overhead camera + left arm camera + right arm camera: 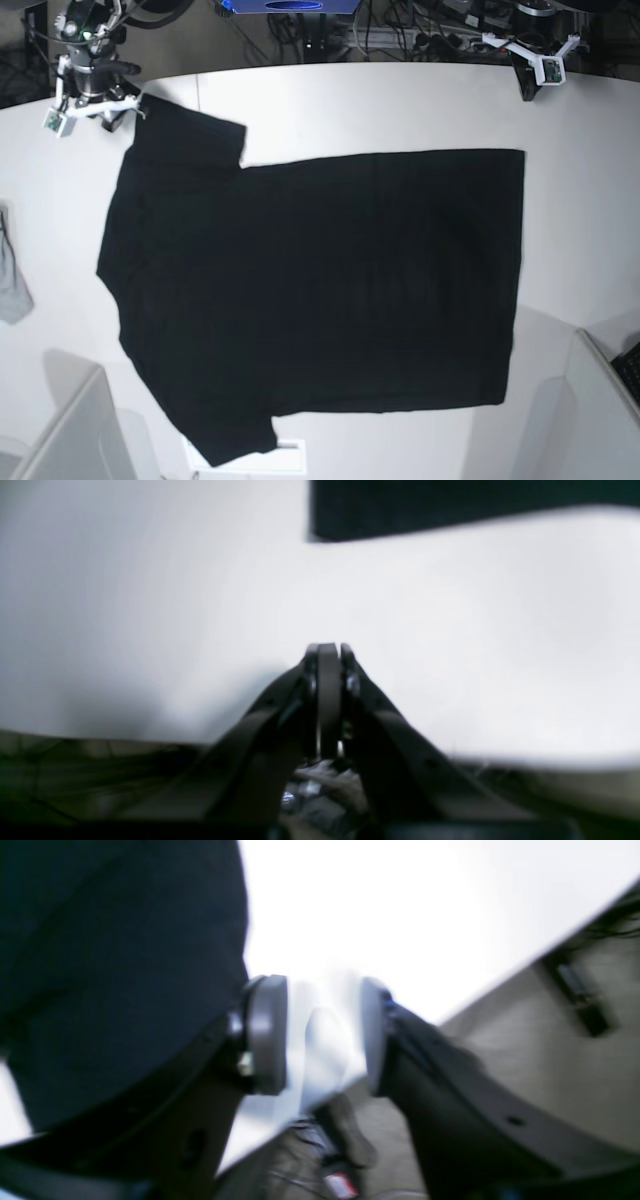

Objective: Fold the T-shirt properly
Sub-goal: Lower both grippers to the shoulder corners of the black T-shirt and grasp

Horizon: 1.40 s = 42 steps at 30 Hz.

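Observation:
The black T-shirt (320,290) lies spread flat on the white table (400,105), collar end to the left and hem to the right. My right gripper (320,1035) is open and empty, its pads (267,1035) apart just beside the shirt's dark cloth (115,965). In the base view it (95,105) sits at the far left, next to the upper sleeve. My left gripper (330,652) is shut and empty over bare table, with a shirt corner (450,505) ahead of it. In the base view it (540,72) is at the far right, apart from the hem.
A small light-grey cloth (12,270) lies at the table's left edge. Grey panels stand at the near left (70,430) and near right (600,400). A white label (285,455) lies by the lower sleeve. Cables and gear fill the back edge.

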Available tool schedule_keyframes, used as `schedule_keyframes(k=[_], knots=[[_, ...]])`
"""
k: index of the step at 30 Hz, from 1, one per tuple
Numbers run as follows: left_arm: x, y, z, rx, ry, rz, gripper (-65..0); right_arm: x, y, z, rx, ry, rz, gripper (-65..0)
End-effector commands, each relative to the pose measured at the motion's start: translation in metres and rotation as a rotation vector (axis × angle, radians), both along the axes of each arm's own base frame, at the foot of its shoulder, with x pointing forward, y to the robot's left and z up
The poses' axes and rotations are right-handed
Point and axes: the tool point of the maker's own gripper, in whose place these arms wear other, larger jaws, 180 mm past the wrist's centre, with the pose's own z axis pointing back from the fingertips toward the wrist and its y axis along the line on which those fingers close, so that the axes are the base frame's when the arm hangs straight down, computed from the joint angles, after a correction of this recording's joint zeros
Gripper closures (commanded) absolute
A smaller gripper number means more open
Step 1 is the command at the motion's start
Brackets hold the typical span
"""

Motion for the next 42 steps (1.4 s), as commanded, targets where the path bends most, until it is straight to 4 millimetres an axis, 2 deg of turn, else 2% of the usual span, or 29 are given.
schedule_keyframes(k=[1,4,6,9,12,16,21,26,28,32,38,42], knots=[[0.002,0.003,0.007,-0.021,-0.034,0.021,0.0,0.010,-0.002,0.010,0.010,-0.052,-0.008,-27.5],[0.007,0.007,0.010,-0.097,-0.065,0.070,0.0,0.020,0.007,0.012,0.090,-0.081,-0.011,-30.8],[0.008,0.008,0.011,-0.102,-0.069,0.071,-11.0,0.027,0.005,0.016,0.109,-0.092,0.005,-34.4],[0.009,0.015,0.014,-0.089,-0.076,0.082,-26.2,0.033,0.010,0.007,0.184,-0.072,0.014,-40.2],[0.009,0.028,0.020,-0.063,-0.090,0.105,-35.1,0.030,0.010,-0.003,0.212,-0.048,0.011,-41.9],[0.008,0.041,0.026,-0.038,-0.101,0.125,-38.2,0.021,0.011,-0.019,0.236,-0.005,-0.007,-41.9],[0.010,0.041,0.027,-0.037,-0.107,0.126,-38.3,0.004,0.017,-0.037,0.266,0.056,-0.017,-41.7],[0.016,0.037,0.029,-0.046,-0.122,0.118,-38.5,-0.008,0.048,-0.049,0.300,0.116,0.065,-41.6],[0.021,0.036,0.028,-0.054,-0.125,0.119,-38.5,-0.009,0.054,-0.051,0.309,0.122,0.080,-38.9],[0.035,0.034,0.015,-0.094,-0.058,0.128,-38.5,-0.008,0.053,-0.051,0.303,0.115,0.078,-29.9],[0.062,0.014,0.007,-0.177,-0.015,0.068,-38.5,-0.009,0.054,-0.052,0.308,0.122,0.079,-21.0],[0.067,0.016,0.002,-0.214,0.013,0.120,-38.5,-0.012,0.055,-0.059,0.319,0.142,0.072,-8.0]])
